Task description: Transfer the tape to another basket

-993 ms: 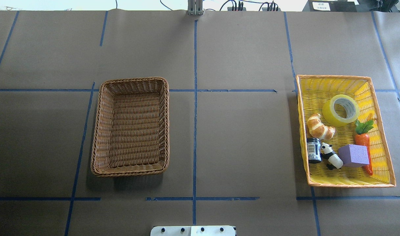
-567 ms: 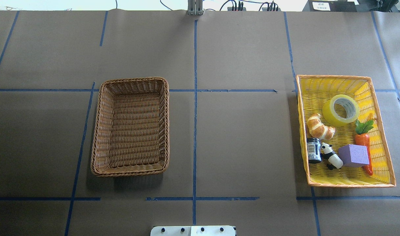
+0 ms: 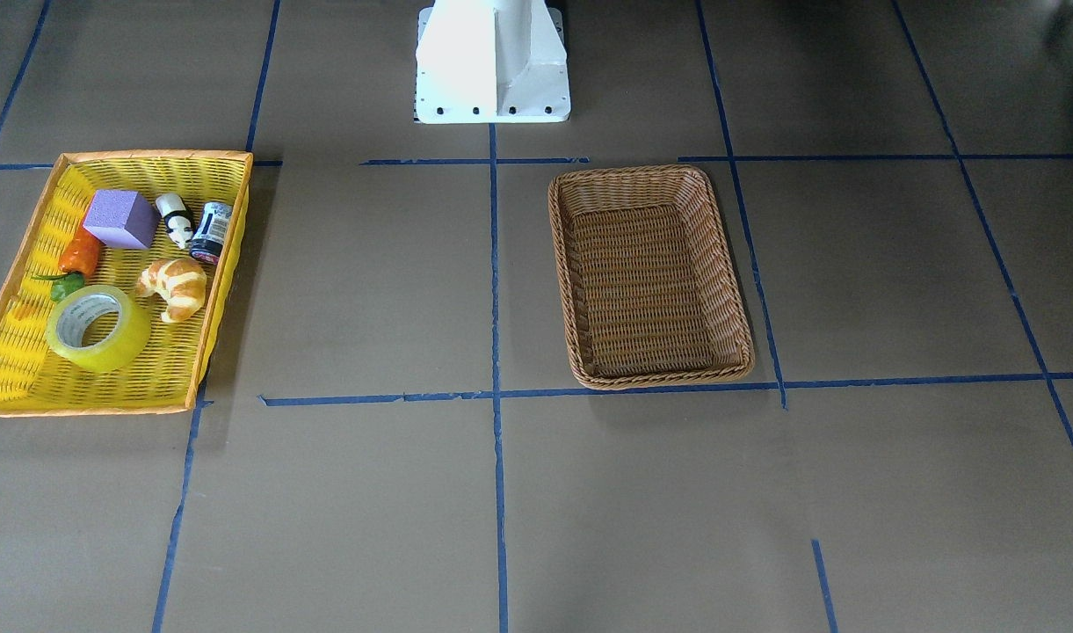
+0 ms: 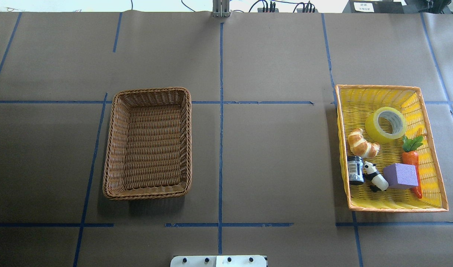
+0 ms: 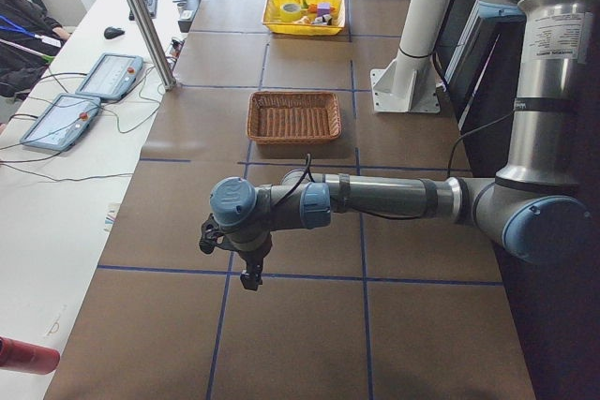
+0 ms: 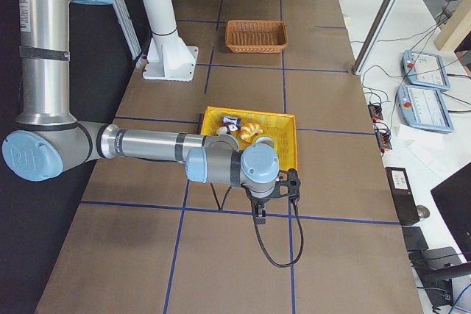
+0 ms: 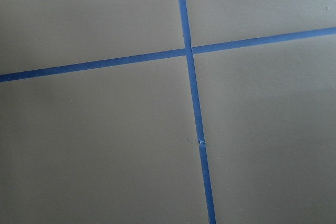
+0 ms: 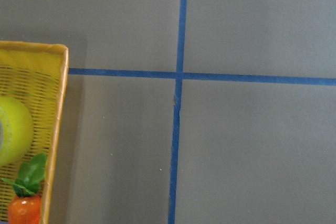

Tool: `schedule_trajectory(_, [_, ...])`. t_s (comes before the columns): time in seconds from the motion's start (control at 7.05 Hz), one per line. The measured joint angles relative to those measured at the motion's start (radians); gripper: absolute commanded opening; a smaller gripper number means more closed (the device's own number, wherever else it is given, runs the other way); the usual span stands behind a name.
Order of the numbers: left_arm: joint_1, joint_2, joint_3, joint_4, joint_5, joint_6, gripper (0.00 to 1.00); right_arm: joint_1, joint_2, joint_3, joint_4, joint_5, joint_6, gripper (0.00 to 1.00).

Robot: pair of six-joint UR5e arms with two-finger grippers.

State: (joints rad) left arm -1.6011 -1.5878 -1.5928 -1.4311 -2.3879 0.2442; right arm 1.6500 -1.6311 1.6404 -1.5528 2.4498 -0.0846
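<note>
Tape: in the right wrist view, cut by the frame at 9 o'clock; only a curved side shows.
Carrot: same view, cut at 7 o'clock; overhead, its flank is hidden behind the cube.
Yellow basket: one corner in view, the rest out of frame.
Left gripper, right gripper: seen in side views only and small; finger spacing cannot be told.
Base: cut at 6 o'clock overhead.

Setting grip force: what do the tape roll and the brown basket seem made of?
Tape roll: glossy, translucent yellow-green plastic film on a white core, probably cardboard. Brown basket: matte woven wicker-like strands with a braided rim; natural or synthetic, unclear.
</note>
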Motion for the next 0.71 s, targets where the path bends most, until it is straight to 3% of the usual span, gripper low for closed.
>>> schedule_trajectory(0.28, [0.0, 0.001, -0.003, 0.0, 0.0, 0.001, 1.0, -0.079, 0.047, 0.026, -0.004, 0.01, 0.064, 1.0])
schedule_trajectory(0.71, [0.0, 0.003, -0.003, 0.0, -0.001, 0.002, 1.0, -0.276, 0.112, 0.08, 0.076, -0.02, 0.379, 1.0])
